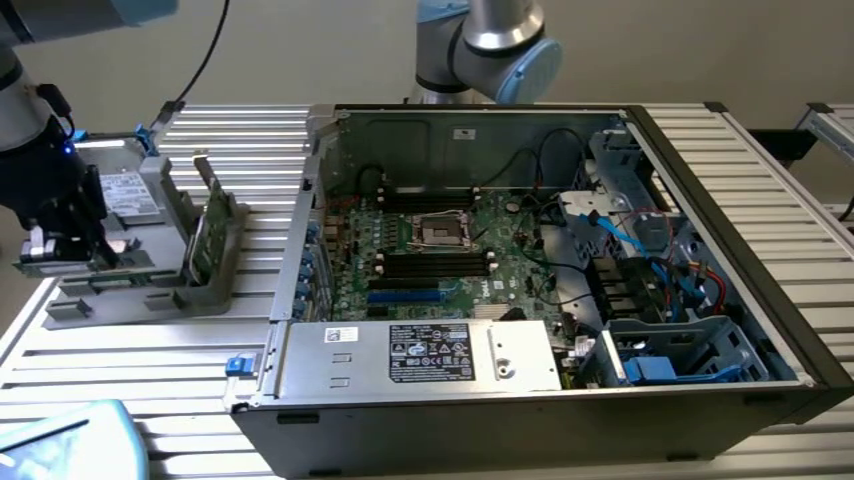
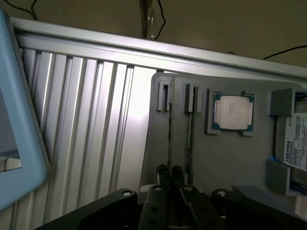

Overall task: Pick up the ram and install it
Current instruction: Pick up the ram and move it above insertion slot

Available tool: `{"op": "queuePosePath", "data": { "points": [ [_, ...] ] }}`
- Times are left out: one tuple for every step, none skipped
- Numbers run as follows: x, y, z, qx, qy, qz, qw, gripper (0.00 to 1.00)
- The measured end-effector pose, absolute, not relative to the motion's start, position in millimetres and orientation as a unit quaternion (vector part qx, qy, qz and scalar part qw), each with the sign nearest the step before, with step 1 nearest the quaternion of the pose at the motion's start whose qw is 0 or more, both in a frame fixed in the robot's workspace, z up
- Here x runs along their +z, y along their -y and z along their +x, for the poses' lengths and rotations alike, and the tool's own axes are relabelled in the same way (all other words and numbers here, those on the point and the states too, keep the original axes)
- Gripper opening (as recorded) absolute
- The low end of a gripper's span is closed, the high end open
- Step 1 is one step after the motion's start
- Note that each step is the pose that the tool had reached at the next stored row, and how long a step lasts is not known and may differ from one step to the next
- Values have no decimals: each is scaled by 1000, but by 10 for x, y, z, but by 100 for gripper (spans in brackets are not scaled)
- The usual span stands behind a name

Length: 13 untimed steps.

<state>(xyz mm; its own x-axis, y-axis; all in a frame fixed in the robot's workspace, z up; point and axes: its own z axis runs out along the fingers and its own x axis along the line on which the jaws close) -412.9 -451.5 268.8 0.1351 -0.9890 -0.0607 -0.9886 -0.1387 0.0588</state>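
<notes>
The ram [image 1: 203,225] is a thin green stick held on edge just above a grey holder tray [image 1: 147,290], at the exterior view's left of the open computer case [image 1: 534,300]. My dark gripper [image 1: 60,252] hangs low over the same tray, with that stick between its fingers. In the wrist view, the gripper [image 2: 170,173] has its fingertips [image 2: 163,173] a narrow gap apart. They sit either side of a thin edge-on strip [image 2: 169,134] that runs along the tray [image 2: 225,163]. They hold it.
A square silver processor [image 2: 233,112] and a silver drive with a white label [image 2: 296,143] sit in the tray. A light blue object [image 1: 67,440] lies near the table's front corner. A second arm's base [image 1: 481,45] stands behind the case. The motherboard [image 1: 441,250] lies exposed inside.
</notes>
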Motion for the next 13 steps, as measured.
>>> {"op": "queuePosePath", "data": {
  "points": [
    [2722, 4515, -4109, -42, 656, 753, 2, 15],
    [2753, 4515, -4085, -43, 656, 753, 2, 15],
    [2783, 4515, -4057, -43, 656, 753, 1, 15],
    [2812, 4515, -4025, -43, 656, 753, 1, 15],
    [2840, 4515, -3985, -44, 656, 753, 0, 15],
    [2866, 4515, -3941, -45, 656, 753, -1, 15],
    [2890, 4516, -3897, -46, 656, 753, -2, 15],
    [2915, 4516, -3850, -47, 656, 753, -3, 15],
    [2938, 4517, -3805, -48, 656, 753, -5, 15],
    [2963, 4518, -3759, -49, 656, 753, -6, 15],
    [2992, 4519, -3708, -51, 656, 753, -7, 15],
    [3018, 4520, -3665, -52, 656, 753, -9, 15],
    [3057, 4521, -3609, -53, 656, 753, -10, 15]
  ]
}}
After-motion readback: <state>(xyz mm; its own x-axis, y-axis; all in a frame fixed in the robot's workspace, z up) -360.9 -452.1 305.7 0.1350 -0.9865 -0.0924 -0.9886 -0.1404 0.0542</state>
